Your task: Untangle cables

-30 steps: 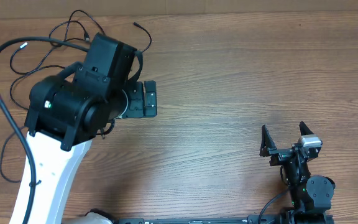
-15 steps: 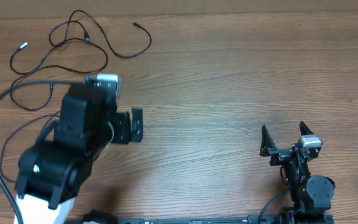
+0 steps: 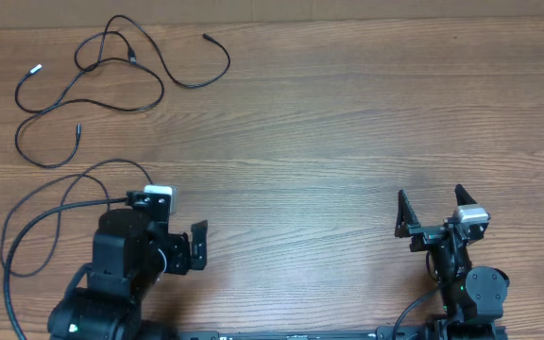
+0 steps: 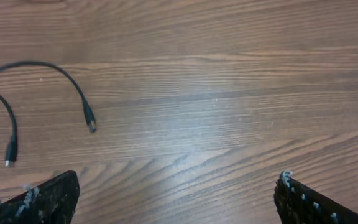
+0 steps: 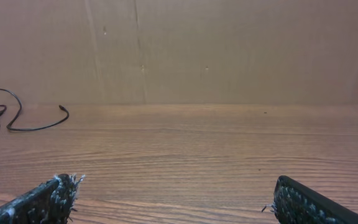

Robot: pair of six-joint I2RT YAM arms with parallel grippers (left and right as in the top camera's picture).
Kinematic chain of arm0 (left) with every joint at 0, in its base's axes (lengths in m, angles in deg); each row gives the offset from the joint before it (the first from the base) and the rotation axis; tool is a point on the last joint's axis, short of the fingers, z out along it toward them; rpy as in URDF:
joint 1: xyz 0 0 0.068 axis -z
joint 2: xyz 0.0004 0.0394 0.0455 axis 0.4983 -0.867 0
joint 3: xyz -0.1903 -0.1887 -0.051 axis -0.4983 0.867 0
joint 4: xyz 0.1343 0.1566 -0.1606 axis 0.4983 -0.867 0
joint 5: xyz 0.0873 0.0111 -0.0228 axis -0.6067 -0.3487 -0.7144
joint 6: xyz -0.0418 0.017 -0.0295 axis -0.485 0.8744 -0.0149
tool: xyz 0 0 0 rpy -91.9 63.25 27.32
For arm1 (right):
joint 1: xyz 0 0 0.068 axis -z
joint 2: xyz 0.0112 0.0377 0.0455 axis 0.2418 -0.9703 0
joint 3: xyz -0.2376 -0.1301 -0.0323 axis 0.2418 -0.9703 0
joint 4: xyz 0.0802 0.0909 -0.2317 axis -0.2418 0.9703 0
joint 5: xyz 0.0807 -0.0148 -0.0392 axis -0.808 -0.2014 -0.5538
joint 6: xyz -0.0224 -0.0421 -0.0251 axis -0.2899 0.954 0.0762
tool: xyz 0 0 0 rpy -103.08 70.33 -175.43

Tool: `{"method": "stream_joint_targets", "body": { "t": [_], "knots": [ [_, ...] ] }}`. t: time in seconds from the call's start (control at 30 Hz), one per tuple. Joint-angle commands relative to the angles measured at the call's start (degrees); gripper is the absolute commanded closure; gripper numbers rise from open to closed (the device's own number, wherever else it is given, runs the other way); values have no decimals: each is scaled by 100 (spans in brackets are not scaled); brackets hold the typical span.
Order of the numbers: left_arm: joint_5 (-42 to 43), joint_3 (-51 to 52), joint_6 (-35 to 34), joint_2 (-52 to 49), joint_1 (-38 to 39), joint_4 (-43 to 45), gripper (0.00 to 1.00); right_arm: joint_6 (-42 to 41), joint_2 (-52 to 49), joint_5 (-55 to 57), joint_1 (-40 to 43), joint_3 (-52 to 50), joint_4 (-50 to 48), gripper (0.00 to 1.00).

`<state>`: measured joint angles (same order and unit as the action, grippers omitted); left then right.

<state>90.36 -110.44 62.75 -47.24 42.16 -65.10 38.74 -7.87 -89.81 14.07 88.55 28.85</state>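
Note:
Two thin black cables lie loosely looped at the table's far left, crossing one another near the top. One tip is silvery-white. Another plug end points right. My left gripper is open and empty near the front left, close to the ends of the nearest cable. The left wrist view shows its wide-open jaws over bare wood, with two cable ends at the left. My right gripper is open and empty at the front right. Its wrist view shows a cable far off at the left.
Another thin black cable loops on the table beside the left arm. A brown wall stands behind the table's far edge. The wooden table stretches between the cables and the right arm.
My left arm has pulled back from over the cables to the front left edge, uncovering them. The cables lie loose on the table. The right arm has not moved.

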Motion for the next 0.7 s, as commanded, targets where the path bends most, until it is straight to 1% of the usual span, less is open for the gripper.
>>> {"method": "stream_joint_targets", "body": {
  "t": [0.0, 0.07, 0.17, 0.33, 0.47, 0.67],
  "knots": [
    [109, 275, 50, 339, -37, 422, 0, -31, 68, 50, 26, -57, -20, 0],
    [144, 468, 160, 575, -37, 763, 0, -31, 68, 50, 26, -57, -20, 0],
    [289, 927, 525, 1075, -37, 1309, 0, -31, 68, 48, 26, -57, -20, 0],
    [295, 1690, 798, 1808, -39, 2031, 1, -31, 68, 50, 26, -57, -20, 0],
    [310, 2288, 822, 2413, -151, 2494, 0, -31, 68, 50, 26, -57, -20, 0],
    [761, 3012, 826, 3099, -654, 3099, 1, -31, 68, 48, 26, -57, -20, 0]
  ]
}}
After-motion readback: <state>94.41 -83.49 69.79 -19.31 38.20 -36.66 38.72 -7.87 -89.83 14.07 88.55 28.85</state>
